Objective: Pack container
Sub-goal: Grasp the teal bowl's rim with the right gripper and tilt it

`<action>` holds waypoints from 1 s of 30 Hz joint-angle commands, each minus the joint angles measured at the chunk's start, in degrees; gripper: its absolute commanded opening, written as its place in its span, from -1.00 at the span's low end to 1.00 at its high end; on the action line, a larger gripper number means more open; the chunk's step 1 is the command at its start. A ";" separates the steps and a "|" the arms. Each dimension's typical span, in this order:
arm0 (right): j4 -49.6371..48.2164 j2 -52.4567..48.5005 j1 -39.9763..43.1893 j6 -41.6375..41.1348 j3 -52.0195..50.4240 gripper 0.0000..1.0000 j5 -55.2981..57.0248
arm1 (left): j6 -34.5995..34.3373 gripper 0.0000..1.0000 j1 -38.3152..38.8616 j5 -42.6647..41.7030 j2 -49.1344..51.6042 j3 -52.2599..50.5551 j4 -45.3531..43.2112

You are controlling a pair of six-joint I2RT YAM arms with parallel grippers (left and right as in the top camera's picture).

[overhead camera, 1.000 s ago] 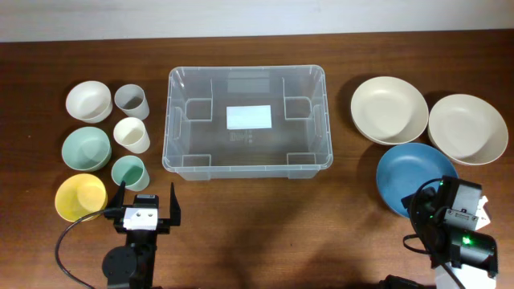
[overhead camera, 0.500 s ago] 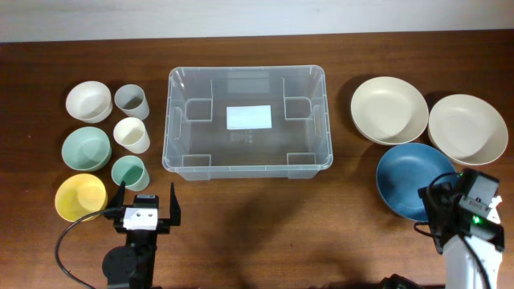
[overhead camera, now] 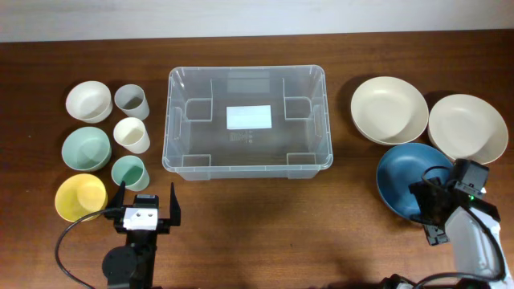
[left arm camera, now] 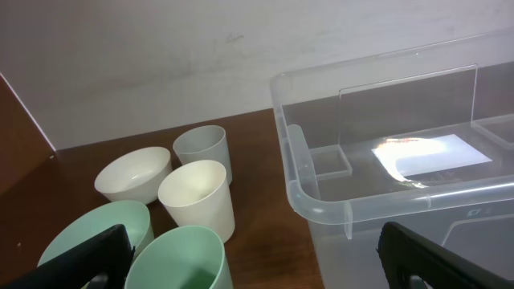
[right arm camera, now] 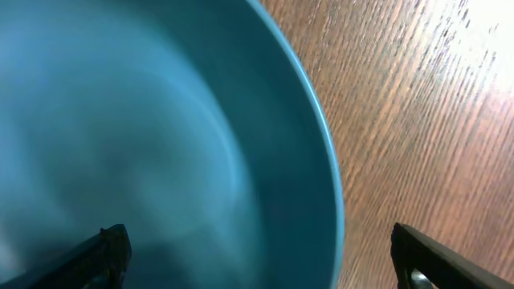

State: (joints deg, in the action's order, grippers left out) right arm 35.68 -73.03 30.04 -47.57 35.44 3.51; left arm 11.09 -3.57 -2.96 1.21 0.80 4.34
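The container (overhead camera: 246, 71), a large clear plastic bin with a white label on its bottom, sits empty at the table's middle; its near left corner (left arm camera: 301, 189) shows in the left wrist view. My left gripper (overhead camera: 147, 191) hovers open in front of the green cup (overhead camera: 128, 171), with the cup and bare table between its fingers (left arm camera: 249, 269). Over the near right rim of the blue bowl (overhead camera: 405, 177), my right gripper (overhead camera: 427, 213) is open. In its wrist view the blue bowl (right arm camera: 161, 120) fills the left and middle of the frame and its rim runs between the spread fingers of the gripper (right arm camera: 265, 265).
Left of the bin stand a white bowl (overhead camera: 88, 101), a green bowl (overhead camera: 86, 148), a yellow bowl (overhead camera: 80, 197), a grey cup (overhead camera: 130, 99) and a cream cup (overhead camera: 132, 134). Two cream bowls (overhead camera: 389, 109) (overhead camera: 467, 128) lie at the right, behind the blue one.
My right arm has swung away from the front edge and its open gripper now sits over the blue bowl's near rim. The left arm has not moved.
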 commanded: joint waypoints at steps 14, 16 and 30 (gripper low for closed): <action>-2.08 -5.14 0.48 0.52 -0.42 0.05 -0.35 | -0.52 0.99 -0.24 0.22 -0.55 -0.28 0.22; -1.99 -5.14 0.48 0.31 -0.42 -0.05 -0.35 | -0.52 0.99 -0.24 0.22 -0.55 -0.26 0.24; 1.86 -5.11 0.48 -1.40 -0.42 -0.81 -0.31 | -0.52 0.99 -0.24 0.22 -0.55 -0.28 0.24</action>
State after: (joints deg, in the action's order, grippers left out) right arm 37.30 -77.84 30.13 -48.49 35.44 3.05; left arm 11.09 -3.57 -2.96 1.21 0.80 4.34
